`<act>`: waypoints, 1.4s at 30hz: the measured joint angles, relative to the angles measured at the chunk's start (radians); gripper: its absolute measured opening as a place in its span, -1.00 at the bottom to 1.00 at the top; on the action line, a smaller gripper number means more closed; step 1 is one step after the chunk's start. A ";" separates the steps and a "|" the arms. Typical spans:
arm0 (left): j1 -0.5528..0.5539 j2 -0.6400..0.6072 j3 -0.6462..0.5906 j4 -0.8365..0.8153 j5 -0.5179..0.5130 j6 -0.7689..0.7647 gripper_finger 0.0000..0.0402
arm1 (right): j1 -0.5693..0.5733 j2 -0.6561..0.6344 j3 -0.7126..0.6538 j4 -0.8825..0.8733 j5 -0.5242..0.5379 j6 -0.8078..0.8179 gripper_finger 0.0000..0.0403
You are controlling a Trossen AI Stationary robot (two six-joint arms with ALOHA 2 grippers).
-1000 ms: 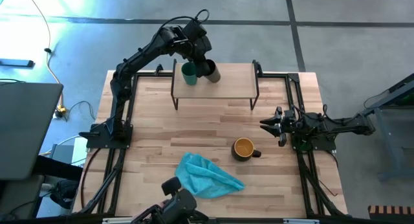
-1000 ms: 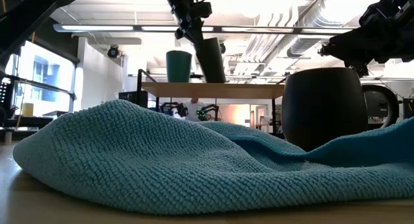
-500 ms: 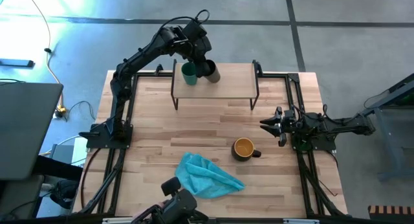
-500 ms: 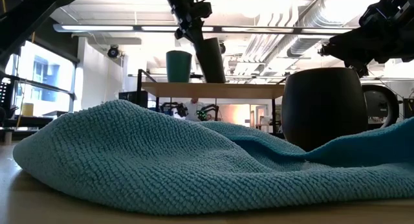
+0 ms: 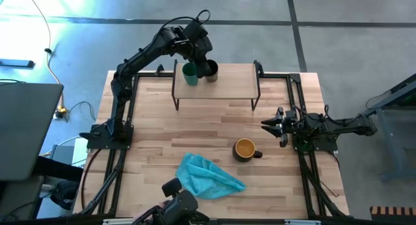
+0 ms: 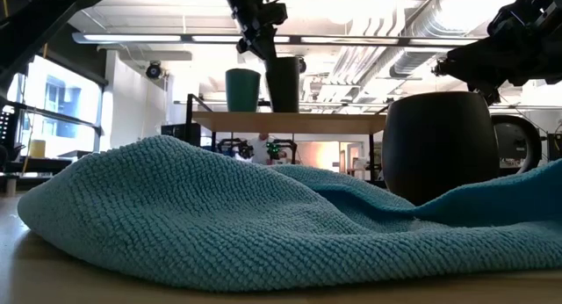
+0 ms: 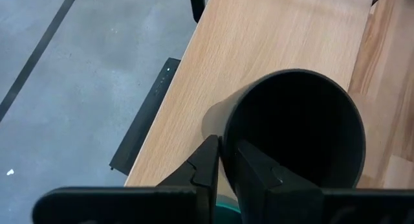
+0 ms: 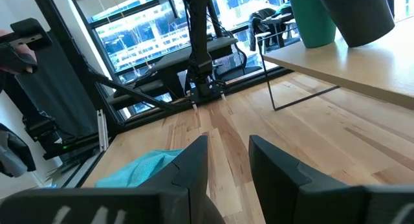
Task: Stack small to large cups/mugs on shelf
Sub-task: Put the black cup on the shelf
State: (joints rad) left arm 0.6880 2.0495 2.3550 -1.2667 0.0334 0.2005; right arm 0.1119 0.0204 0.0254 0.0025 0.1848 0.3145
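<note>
The black cup stands upright on the light-wood shelf at the table's far side, right beside the small green cup, which rests on its base on the shelf. My left gripper is above the black cup, shut on it. The dark mug with the yellow-orange inside stands on the tabletop at the near right, its handle pointing to the right. My right gripper waits open and empty above the table's right side, beyond the mug. My left gripper pinches the black cup's rim on the side toward the green cup, with one finger inside the cup and the other finger outside. The fingers come from above, pointing down. The cup stands upright with its base on the shelf.
A blue cloth lies crumpled on the tabletop near the front edge, left of the mug. The shelf's right half is bare board. Black frame rails run along the table's left and right sides.
My left gripper has turned the black cup from a tilt, with its base out toward the table's right, to upright on the shelf. The cup's base has swung in under its rim, beside the green cup.
</note>
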 joint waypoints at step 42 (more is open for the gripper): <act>0.016 0.041 0.000 0.038 0.108 -0.016 -0.81 | 0.000 0.000 0.000 -0.002 0.000 -0.009 -0.49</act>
State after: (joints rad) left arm 0.7043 2.0907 2.3547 -1.2287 0.1414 0.1846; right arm 0.1120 0.0204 0.0254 0.0002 0.1848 0.3054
